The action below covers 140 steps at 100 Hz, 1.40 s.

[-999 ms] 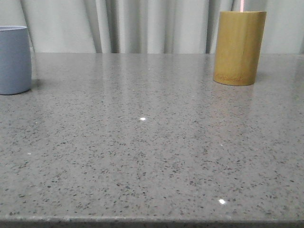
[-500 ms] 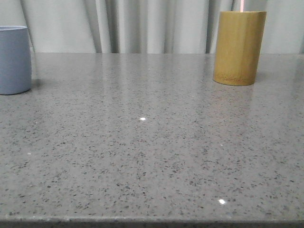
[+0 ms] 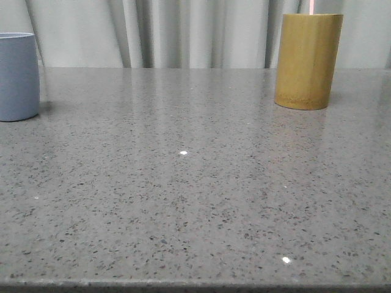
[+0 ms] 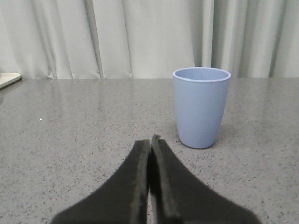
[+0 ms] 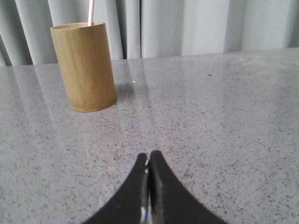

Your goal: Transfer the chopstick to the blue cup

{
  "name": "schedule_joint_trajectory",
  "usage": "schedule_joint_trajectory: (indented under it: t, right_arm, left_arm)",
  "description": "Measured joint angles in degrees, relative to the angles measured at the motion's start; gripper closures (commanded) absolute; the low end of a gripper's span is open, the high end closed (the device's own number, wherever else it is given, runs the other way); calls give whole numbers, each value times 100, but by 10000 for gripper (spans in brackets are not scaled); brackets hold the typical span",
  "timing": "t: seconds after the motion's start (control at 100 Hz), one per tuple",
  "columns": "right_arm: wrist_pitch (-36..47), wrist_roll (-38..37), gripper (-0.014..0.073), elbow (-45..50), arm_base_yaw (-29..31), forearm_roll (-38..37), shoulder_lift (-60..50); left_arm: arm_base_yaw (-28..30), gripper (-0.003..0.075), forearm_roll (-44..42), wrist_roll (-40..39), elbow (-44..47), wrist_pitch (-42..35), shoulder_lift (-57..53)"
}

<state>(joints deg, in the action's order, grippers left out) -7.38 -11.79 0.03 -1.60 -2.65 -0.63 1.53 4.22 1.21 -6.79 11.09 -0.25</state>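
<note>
chopstick in the bamboo holder, both grippers closed and empty

chopstick (image 3: 311, 7) is what i'm watching: a thin pale pink stick rising out of the yellow-brown bamboo cylinder (image 3: 307, 61), far right on the speckled grey table (image 3: 183, 201) in my front view. i see only the short piece above the rim; the rest is hidden inside. on the right wrist feed the same stick (image 5: 91, 11) pokes straight up from the bamboo cylinder (image 5: 84, 66), which stands upright on the stone.

blue cup (image 3: 18, 76) is over at the far left edge of the front view, cut off by the frame, well apart from the bamboo cylinder with open tabletop between them. on the left wrist feed the blue cup (image 4: 201, 107) stands upright, mouth open, and i can't see anything sticking out of it.

left gripper (image 4: 150, 142): the two black fingers are pressed together with nothing between them, tips low over the table and short of the cup. right gripper (image 5: 148, 158): same story, fingers pinched shut on nothing, tips apart from the bamboo cylinder.

pale curtains (image 3: 183, 33) hang behind the table. a pale flat object (image 4: 8, 79) peeks in at the edge of the left wrist feed; i can't tell what it is.
</note>
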Motion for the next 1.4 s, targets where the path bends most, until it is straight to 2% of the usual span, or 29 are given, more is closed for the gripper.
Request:
schedule_joint_trajectory:
  t: [0.18, 0.35, 0.57, 0.65, 0.77, 0.83, 0.9, 1.029, 1.099, 1.399]
  right_arm:
    - [-965, 0, 655, -957, 0, 116, 26]
    - [-1752, 0, 655, -1874, 0, 135, 628]
    - [-2017, -13, 647, -2819, 0, 149, 1892]
    - [-2030, -13, 589, -3084, 0, 149, 2329]
    - [-2040, 1, 433, -3431, 0, 149, 2943]
    - [-2040, 29, 356, -3576, 0, 149, 3212]
    - [-2040, 68, 306, -3712, 0, 149, 3453]
    - [-2040, 119, 295, -3852, 0, 149, 3744]
    - [-2040, 128, 296, -3852, 0, 149, 3794]
    - [-2040, 128, 296, -3860, 0, 149, 3803]
  left_arm:
    - [0, 739, 28, -10, -947, 829, 207]
    - [0, 739, 28, -10, -1727, 1333, 957]
    - [0, 738, 28, -10, -2449, 1609, 1947]
    - [0, 732, 28, -10, -2647, 1632, 2294]
    - [0, 656, 46, -10, -2917, 1701, 2767]
    - [0, 591, 85, -10, -3019, 1736, 2968]
    - [0, 514, 148, -10, -3110, 1760, 3178]
    - [0, 366, 183, -10, -3215, 1765, 3450]
    - [0, 316, 195, -10, -3224, 1765, 3541]
    - [0, 311, 206, -10, -3224, 1551, 3698]
